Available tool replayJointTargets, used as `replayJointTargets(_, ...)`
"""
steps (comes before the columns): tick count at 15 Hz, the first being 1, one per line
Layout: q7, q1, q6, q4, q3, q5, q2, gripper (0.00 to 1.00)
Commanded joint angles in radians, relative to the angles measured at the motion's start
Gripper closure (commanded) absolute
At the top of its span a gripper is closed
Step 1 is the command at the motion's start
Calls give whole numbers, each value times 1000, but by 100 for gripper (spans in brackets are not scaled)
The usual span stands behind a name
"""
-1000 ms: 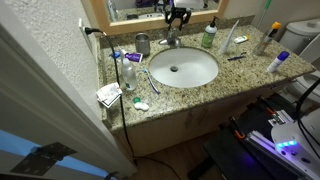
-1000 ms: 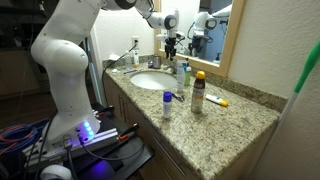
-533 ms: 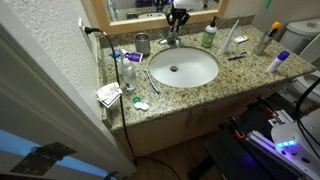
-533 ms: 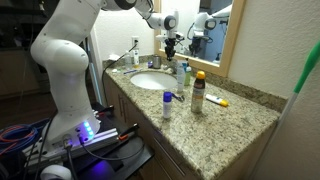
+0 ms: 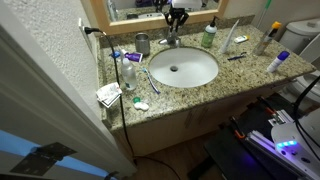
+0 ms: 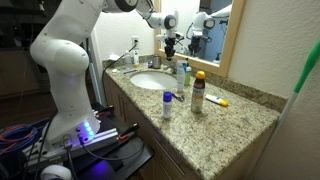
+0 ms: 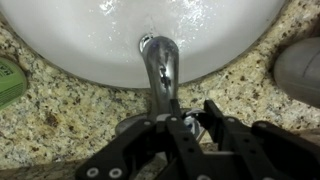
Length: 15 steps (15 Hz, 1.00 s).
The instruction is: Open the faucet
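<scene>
The faucet (image 5: 172, 41) is a small silvery tap at the back rim of the white oval basin (image 5: 200, 72); it also shows in the other exterior view (image 6: 168, 61). In the wrist view its curved spout (image 7: 160, 62) points out over the basin (image 7: 90, 35). My gripper (image 5: 176, 24) hangs straight above it, below the mirror. Seen from the wrist, the gripper (image 7: 192, 119) has its black fingers (image 7: 211, 115) shut on the faucet's shiny top lever handle, just behind the spout.
A metal cup (image 5: 142, 43) stands beside the faucet and a green bottle (image 5: 209, 36) on its other side. Bottles (image 6: 197, 92) and small toiletries lie on the granite counter (image 5: 250, 75). The mirror frame (image 5: 130, 20) is close behind the gripper.
The fingers have closed in on the faucet's handle. The arm has stayed in the same place above the faucet.
</scene>
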Motion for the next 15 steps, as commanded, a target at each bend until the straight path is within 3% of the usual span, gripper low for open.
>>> replayJointTargets(1, 13, 28, -112, 136, 22, 22, 54, 93)
replayJointTargets(7, 10, 34, -172, 279, 46, 52, 134, 93)
replayJointTargets(15, 24, 35, -132, 346, 56, 75, 169, 93)
